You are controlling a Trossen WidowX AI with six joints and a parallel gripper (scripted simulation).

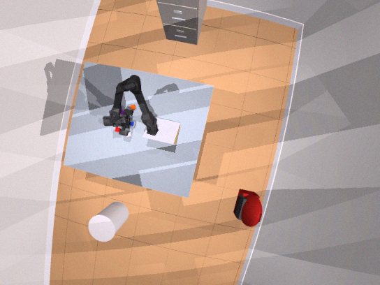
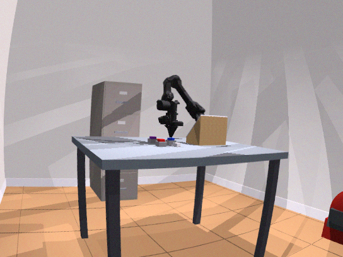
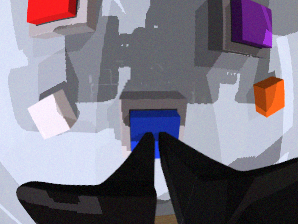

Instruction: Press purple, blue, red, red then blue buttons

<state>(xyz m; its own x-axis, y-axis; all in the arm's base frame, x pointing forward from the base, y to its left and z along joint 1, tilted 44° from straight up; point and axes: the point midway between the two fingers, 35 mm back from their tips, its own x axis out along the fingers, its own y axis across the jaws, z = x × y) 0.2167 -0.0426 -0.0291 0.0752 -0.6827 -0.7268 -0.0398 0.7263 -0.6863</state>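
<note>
My gripper (image 2: 171, 136) (image 3: 154, 139) is shut and empty, pointing down. Its fingertips are over the blue button (image 1: 132, 123) (image 2: 171, 138) (image 3: 154, 120), at or just above its cap; contact cannot be told. The fingers hide the near part of the cap in the wrist view. The red button (image 1: 117, 129) (image 2: 161, 140) (image 3: 51, 10) is at the upper left of the wrist view, and the purple button (image 1: 122, 112) (image 2: 152, 137) (image 3: 251, 22) at the upper right. Both caps stand up from their grey bases.
A white block (image 2: 176, 144) (image 3: 46, 116) lies left of the blue button in the wrist view. An orange block (image 1: 133, 107) (image 3: 269, 97) lies to its right, near the purple button. A large box with a sloped side (image 1: 167, 130) (image 2: 212, 130) stands by the arm's base.
</note>
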